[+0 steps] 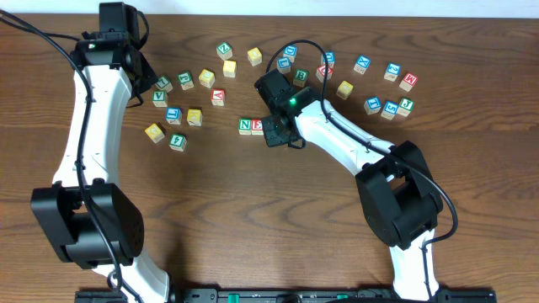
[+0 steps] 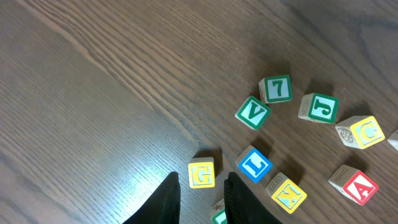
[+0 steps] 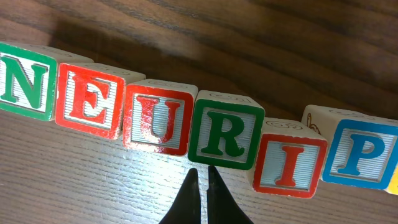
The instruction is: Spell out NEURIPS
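Right gripper (image 3: 200,180): fingers pressed together, holding nothing, tips low over the counter (image 3: 93,186) just in front of the R block (image 3: 225,134).

Left gripper (image 2: 202,190): fingers a little apart, nothing between them. It hangs above the loose blocks at the far left, with the G block (image 2: 201,173) just past its tips and well away from the word.

The word lies mid-counter, letters facing up. Right wrist view, left to right: N block (image 3: 25,84), E block (image 3: 90,99), U block (image 3: 155,121), R block, I block (image 3: 289,163), P block (image 3: 364,152). A sliver of a yellow block (image 3: 394,180) shows at the frame edge, its letter unreadable. From overhead only the N and E show; the right arm hides the rest.

Judgement: the spelling looks all but complete, and the step in hand looks like tidying the row with the closed tips.

- The row is slightly ragged. The I block sits nearer the gripper than the P block, and the R block edges forward of the U block.
- Use the shut fingers as a blunt pusher, low on a block's side and at its middle, so it slides rather than twists or tips.
- Push one block at a time, in short moves. Neighbours touch, so a hard push would carry them along.
- Come in square to the row and lift straight off afterwards.
- Check that the end block reads S before calling it finished.
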`<state>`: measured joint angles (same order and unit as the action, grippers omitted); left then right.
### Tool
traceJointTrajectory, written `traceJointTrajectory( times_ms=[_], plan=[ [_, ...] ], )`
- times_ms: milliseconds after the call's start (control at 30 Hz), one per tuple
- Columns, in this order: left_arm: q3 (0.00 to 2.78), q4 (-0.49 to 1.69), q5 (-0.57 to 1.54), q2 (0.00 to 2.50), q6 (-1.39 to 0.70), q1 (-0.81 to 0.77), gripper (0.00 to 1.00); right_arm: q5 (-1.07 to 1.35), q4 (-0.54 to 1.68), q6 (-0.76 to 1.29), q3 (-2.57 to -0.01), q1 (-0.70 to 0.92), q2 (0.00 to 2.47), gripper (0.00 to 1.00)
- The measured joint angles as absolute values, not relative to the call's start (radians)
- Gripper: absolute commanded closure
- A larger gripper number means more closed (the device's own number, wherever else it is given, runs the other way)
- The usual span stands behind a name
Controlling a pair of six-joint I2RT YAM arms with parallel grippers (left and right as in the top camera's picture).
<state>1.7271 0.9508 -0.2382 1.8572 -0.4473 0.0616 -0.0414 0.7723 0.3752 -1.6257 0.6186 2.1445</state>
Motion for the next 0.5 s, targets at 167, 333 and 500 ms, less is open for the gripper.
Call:
traceJointTrajectory(
  times_ms=[167, 333, 500],
  plan=[
    [1.727, 0.951, -0.238, 1.857, -0.447, 0.062, 0.76, -0.041, 0.772, 0.375, -1.626, 0.619, 2.144, 0.99],
    [1.727, 0.953, -0.238, 1.857, -0.447, 0.062, 0.76, -0.041, 0.777, 0.375, -1.626, 0.619, 2.144, 0.99],
    [1.727, 0.957, -0.238, 1.857, -0.447, 0.062, 0.76, -0.041, 0.804, 0.375, -1.626, 0.619, 2.135, 0.99]
  ],
)
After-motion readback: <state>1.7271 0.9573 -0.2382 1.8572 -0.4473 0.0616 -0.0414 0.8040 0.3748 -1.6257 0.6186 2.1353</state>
